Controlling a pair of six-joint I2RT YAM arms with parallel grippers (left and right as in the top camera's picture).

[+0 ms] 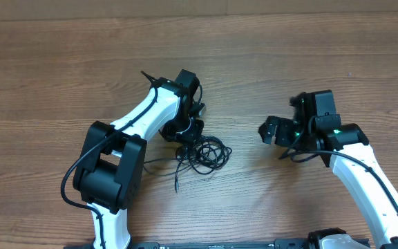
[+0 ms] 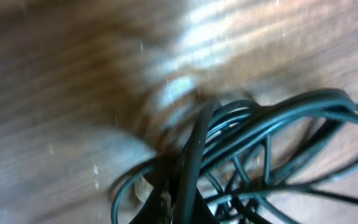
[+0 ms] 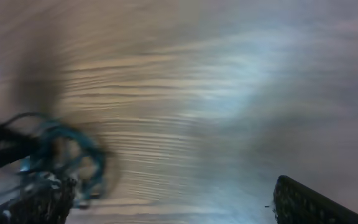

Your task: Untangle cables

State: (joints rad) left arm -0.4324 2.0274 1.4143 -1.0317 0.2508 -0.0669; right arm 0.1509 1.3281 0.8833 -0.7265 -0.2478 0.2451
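A: Where are the cables (image 1: 207,153)?
B: In a loose black tangle at the middle of the tabletop (image 1: 61,69), well off every edge.
A: The left claw (image 1: 185,140)?
B: Down at the tangle's far-left side; blur hides whether it grips.
A: The right claw (image 1: 271,131)?
B: Released, jaws wide apart, clear of the tangle, toward the right edge.

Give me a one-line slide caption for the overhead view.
Overhead: left end effector at a tangle of thin black cables on a wooden table; right end effector open, clear of it.
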